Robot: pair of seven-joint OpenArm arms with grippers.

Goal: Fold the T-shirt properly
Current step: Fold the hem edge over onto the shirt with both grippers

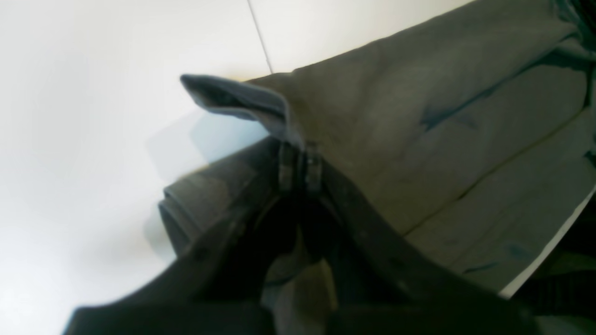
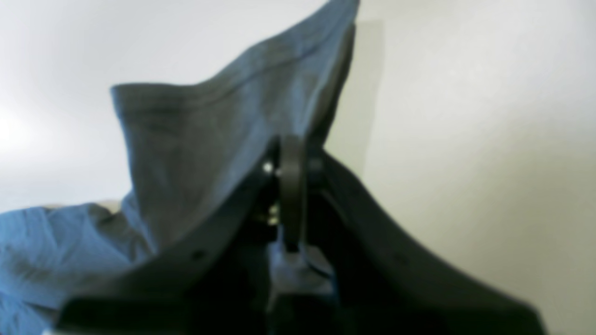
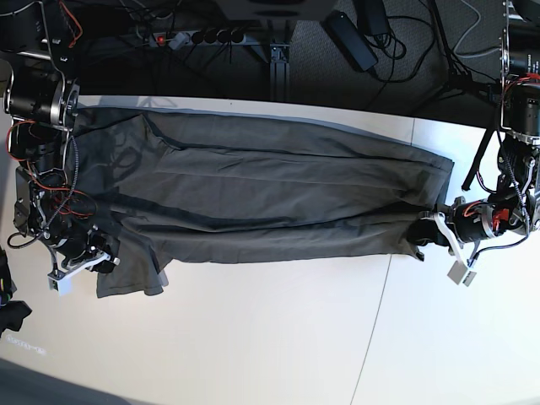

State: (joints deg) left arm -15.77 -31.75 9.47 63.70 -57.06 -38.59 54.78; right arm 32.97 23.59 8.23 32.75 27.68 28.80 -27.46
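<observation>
T-shirt | no readable label | left gripper pinching it | right gripper pinching it

We log colours | T-shirt: plain dark grey-olive, no print, bluish cast in both wrist views | desk: plain white, thin dark seam line | left gripper fingers: black | right gripper fingers: black | arm wiring: red and black
</observation>
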